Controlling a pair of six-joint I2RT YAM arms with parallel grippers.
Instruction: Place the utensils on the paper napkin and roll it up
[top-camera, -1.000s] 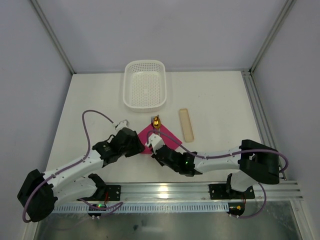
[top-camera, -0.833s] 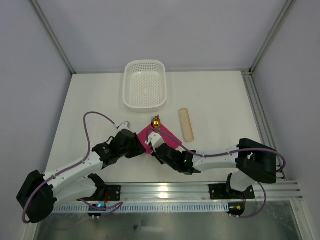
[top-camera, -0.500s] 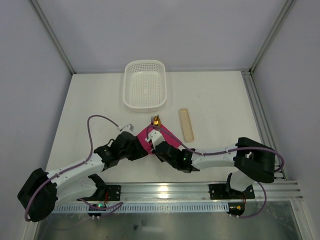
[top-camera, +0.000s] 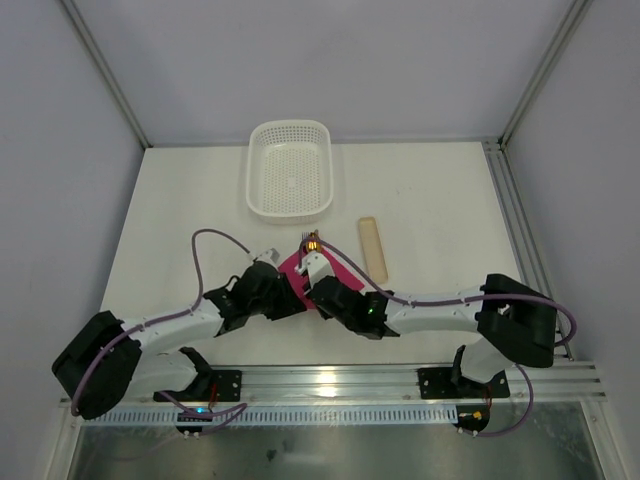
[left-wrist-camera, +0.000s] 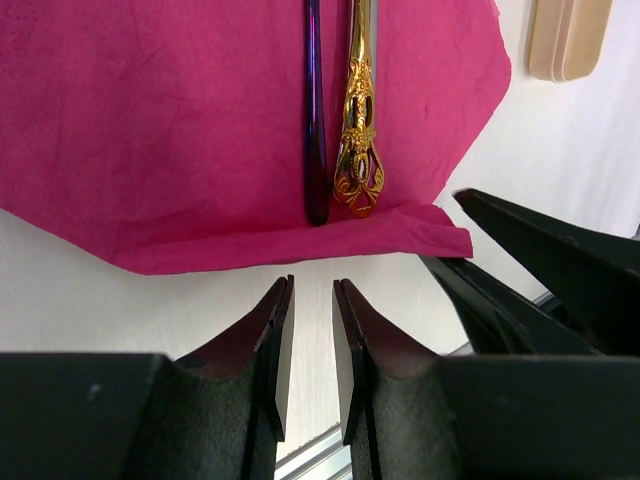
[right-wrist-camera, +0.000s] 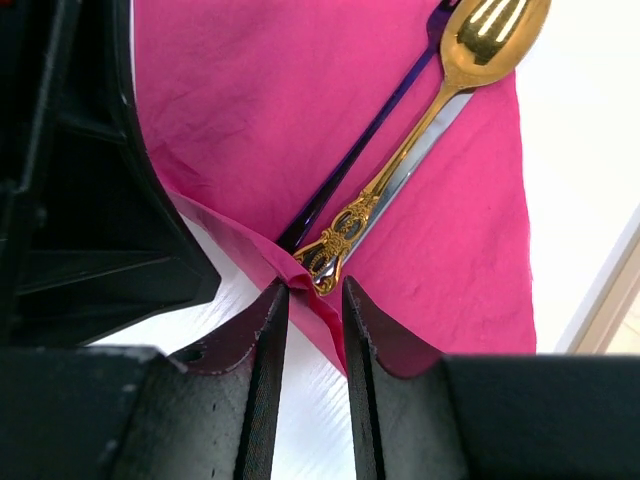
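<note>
The magenta paper napkin (top-camera: 340, 268) lies at mid-table, mostly covered by both grippers. On it lie the utensils: a gold spoon (right-wrist-camera: 440, 95) and a dark purple-grey piece (right-wrist-camera: 370, 135) side by side, the spoon's head (top-camera: 312, 241) poking past the far corner. The napkin's near edge (left-wrist-camera: 300, 235) is folded up against the handle ends. My right gripper (right-wrist-camera: 312, 290) is open a little, with that raised fold between its jaws and touching one finger. My left gripper (left-wrist-camera: 312, 285) stands just short of the fold, narrowly open and empty.
A white perforated basket (top-camera: 252, 180) stands beyond the napkin. A pale beige strip (top-camera: 373, 250) lies to the napkin's right. The two grippers (top-camera: 305, 295) nearly touch each other; the right one's fingers (left-wrist-camera: 540, 260) show beside the left one.
My left arm has pushed right to the napkin's near edge and its jaws have narrowed. The right gripper has gone from shut to slightly open. The napkin's near edge is folded over.
</note>
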